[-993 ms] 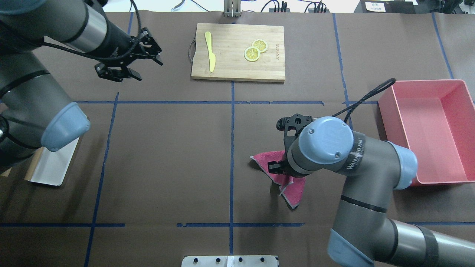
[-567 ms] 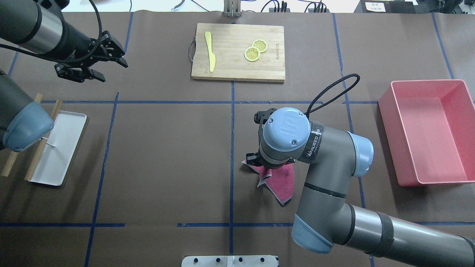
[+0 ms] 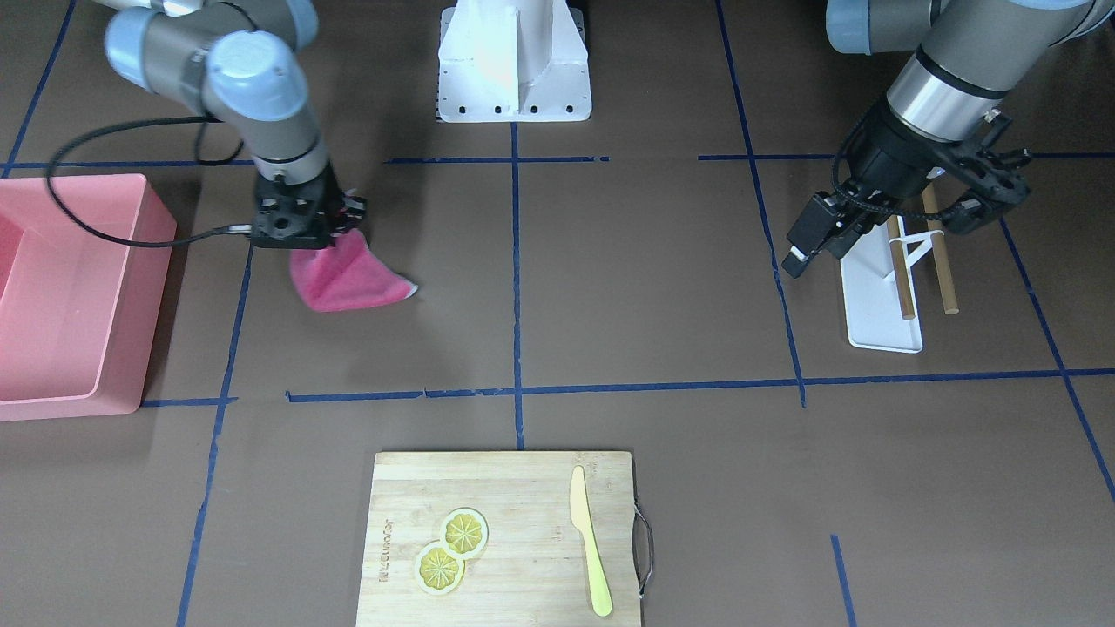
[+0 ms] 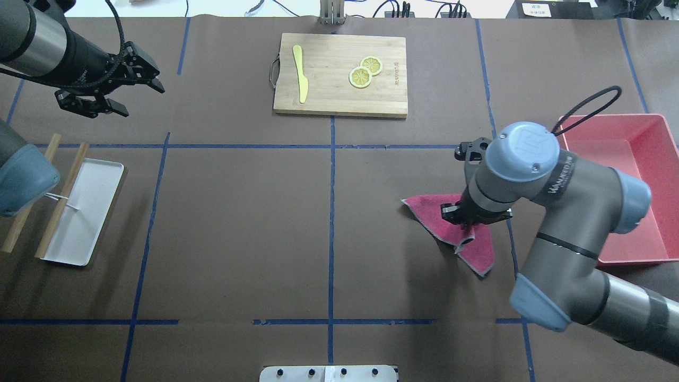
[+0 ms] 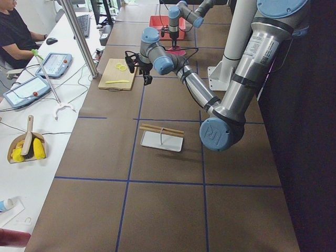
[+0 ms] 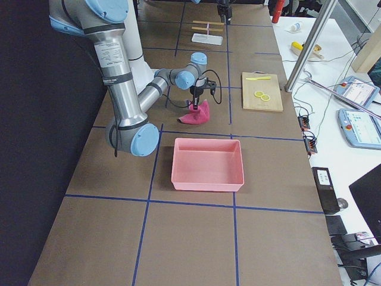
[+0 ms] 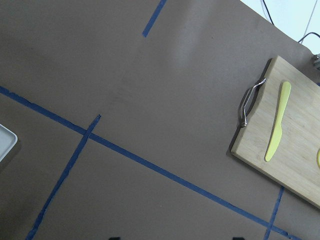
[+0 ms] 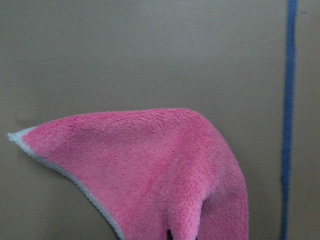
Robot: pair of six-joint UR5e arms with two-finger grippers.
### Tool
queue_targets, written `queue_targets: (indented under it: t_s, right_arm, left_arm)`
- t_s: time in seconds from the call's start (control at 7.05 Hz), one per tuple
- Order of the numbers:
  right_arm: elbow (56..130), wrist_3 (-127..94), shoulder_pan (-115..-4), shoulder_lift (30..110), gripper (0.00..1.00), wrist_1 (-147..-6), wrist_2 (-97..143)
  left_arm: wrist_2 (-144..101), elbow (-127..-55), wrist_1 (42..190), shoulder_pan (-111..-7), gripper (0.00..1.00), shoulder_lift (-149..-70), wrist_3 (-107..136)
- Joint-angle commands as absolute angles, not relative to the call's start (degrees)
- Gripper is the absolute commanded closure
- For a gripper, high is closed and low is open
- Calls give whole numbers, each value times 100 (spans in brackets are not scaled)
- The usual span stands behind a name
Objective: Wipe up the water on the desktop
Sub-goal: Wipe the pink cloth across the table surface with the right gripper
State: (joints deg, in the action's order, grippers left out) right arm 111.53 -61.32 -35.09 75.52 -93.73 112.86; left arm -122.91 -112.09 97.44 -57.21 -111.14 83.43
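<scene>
Cloth [image 4: 426, 209], pink with a pale edge, lies on the desktop [image 4: 238, 223] in the right-hand middle rectangle, just left of a blue tape line and near the pink bin [image 4: 631, 260]. One part is bunched up into the right gripper [image 4: 464, 225], the rest is spread flat on the brown surface with one corner pointing left and one pointing near.

Right gripper: pinching the raised fold of the cloth. The overhead view has most of the fingers hidden under the arm's wrist. The front-facing view shows the cloth gathered up between them. In the right wrist view the fingers are cut off at the bottom edge, so it shows only cloth, desktop and one tape line.

Water: can't make out a wet patch on the matte brown in any view.

Left gripper [image 4: 135, 98]: fingers spread wide, nothing between them, hanging over bare desktop at the far left. The left wrist view shows only dark finger tips at its bottom edge.

Also on the desktop:
- Cutting board [image 4: 339, 101], far centre, with a yellow knife [image 4: 300, 74] and two lemon slices [image 4: 360, 77] that overlap. It is cut off on the right in the left wrist view.
- White tray [image 4: 79, 212], left edge, with two wooden sticks [image 4: 63, 196] across it. The left arm's elbow covers the middle of the outer stick in the overhead view.
- Side views: cloth and right gripper too small to read the grip.
</scene>
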Motion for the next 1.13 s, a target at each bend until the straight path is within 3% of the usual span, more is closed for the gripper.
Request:
queue_targets:
  t_s: [0.0, 0.57, 0.71, 0.99]
  right_arm:
    - [11347, -5625, -3692, 8104, 100, -9369, 11338]
    - [9611, -7441, -2690, 5358, 100, -9160, 11294]
    - [9050, -8001, -2568, 5144, 100, -8358, 11294]
    - [8982, -8104, -2915, 5534, 100, -7822, 11599]
  left_arm:
    - [-12287, -11337, 9747, -5757, 19, -10751, 7852]
    - [-12305, -11373, 9747, -6082, 19, -10257, 6961]
    - [-12305, -11382, 9756, -6082, 19, -10257, 6961]
    - [-12305, -11382, 9756, -6082, 19, -10257, 6952]
